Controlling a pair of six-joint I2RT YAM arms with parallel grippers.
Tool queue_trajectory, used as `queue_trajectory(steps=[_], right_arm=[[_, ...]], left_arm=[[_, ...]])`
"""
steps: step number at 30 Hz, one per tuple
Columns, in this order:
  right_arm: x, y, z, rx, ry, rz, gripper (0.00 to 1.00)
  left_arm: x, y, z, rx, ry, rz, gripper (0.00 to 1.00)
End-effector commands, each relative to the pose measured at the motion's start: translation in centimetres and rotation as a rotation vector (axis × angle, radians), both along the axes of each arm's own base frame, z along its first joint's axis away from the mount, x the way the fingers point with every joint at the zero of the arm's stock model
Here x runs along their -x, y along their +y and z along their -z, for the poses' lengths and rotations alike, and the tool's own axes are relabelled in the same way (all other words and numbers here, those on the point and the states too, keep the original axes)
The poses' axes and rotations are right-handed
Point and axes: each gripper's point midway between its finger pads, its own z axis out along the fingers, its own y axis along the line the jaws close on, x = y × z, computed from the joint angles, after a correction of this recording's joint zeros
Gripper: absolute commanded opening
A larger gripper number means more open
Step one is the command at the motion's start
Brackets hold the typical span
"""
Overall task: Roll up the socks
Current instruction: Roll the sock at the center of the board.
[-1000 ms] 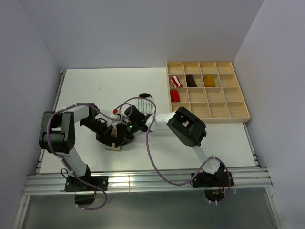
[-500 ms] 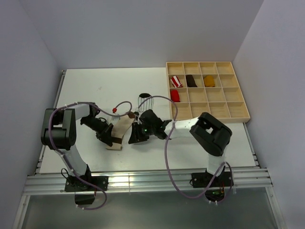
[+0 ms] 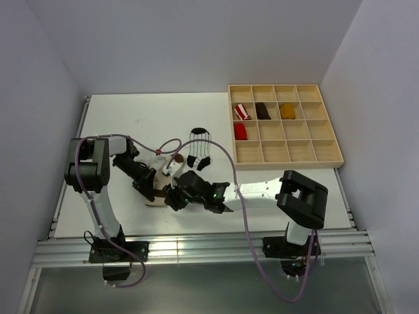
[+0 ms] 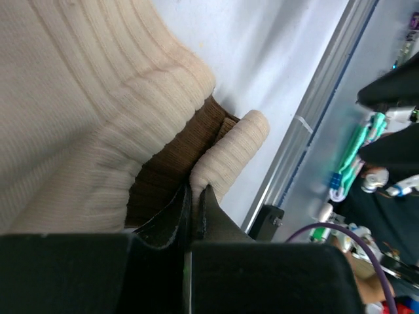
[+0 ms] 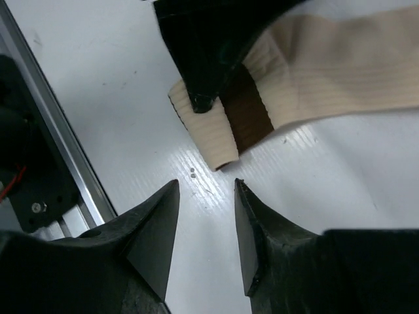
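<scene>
The cream sock lies stretched on the white table, its brown band and cream cuff end nearest the front edge. My left gripper is shut on that cuff end, and in the left wrist view the cream sock fills the left part of the frame, with the fabric pinched at the left gripper. Just short of the cuff hovers my right gripper, open and empty; from above the right gripper sits right of the left one. The striped sock lies apart, farther back.
A wooden compartment tray stands at the back right, holding a red-and-white bundle, a red one, a dark brown one and a mustard one. The table's metal front rail runs close to the cuff.
My right arm has lifted its gripper higher over the table, and the jaws have opened wider. The left gripper has kept its hold.
</scene>
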Motion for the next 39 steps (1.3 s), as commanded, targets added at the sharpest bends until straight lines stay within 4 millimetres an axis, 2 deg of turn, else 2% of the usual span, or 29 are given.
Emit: queue_trajectory(steps=[1, 2, 3, 6, 8, 9, 10, 19, 37, 39], right_arm=[[-0.6, 1.8, -1.3, 0.022, -0.215, -0.041, 0.48], [-0.5, 2.3, -1.6, 0.022, -0.239, -0.061, 0.48], [-0.3, 2.7, -0.9, 0.041, -0.245, -0.076, 0.48], [0.6, 4.0, -0.7, 0.069, -0.291, -0.126, 0.49], [1.4, 4.6, 0.5, 0.11, -0.306, -0.147, 0.49], [1.4, 5.0, 0.3, 0.112, -0.32, -0.153, 0.49], [1.6, 5.1, 1.0, 0.128, -0.321, -0.153, 0.5], [3.2, 6.2, 2.2, 0.186, -0.364, -0.219, 0.51], [1.7, 6.6, 6.3, 0.297, -0.421, -0.172, 0.52], [1.6, 6.5, 6.7, 0.301, -0.418, -0.169, 0.48]], left_arm=[[-1.0, 2.9, 4.4, -0.129, -0.109, 0.135, 0.0], [-1.0, 3.0, 4.4, -0.13, -0.106, 0.136, 0.0], [-0.9, 3.0, 4.5, -0.13, -0.099, 0.138, 0.0], [-0.4, 3.0, 4.4, -0.118, -0.073, 0.151, 0.0], [-0.4, 3.1, 4.4, -0.122, -0.07, 0.152, 0.0], [-0.4, 3.1, 4.3, -0.122, -0.066, 0.154, 0.0], [-0.3, 3.2, 4.3, -0.121, -0.062, 0.155, 0.0], [-0.3, 3.2, 4.1, -0.114, -0.034, 0.164, 0.0], [0.5, 3.2, 3.7, -0.092, 0.021, 0.188, 0.0], [0.6, 3.2, 3.5, -0.085, 0.024, 0.192, 0.0]])
